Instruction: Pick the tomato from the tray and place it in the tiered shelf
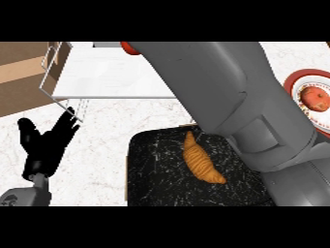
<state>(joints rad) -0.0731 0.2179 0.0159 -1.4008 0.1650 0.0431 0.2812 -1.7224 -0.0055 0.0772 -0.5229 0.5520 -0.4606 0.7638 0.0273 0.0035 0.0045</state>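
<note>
The left hand [46, 143] rests open, fingers up, at 8 o'clock. The right hand is hidden beyond its own forearm [224, 97], so its hold cannot be told. A red sliver at the forearm's far end, likely the tomato [127, 47], sits at 11 o'clock over the shelf [103, 77]. The tray [153, 164] at 6 o'clock holds only a croissant [200, 162], so this looks like the placing step, and the next move calls for lowering onto a tier and letting go.

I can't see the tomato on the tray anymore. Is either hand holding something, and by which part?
Cannot be told: the right hand is out of sight past the forearm, beside a red bit. The left hand is open, holding nothing.
</note>
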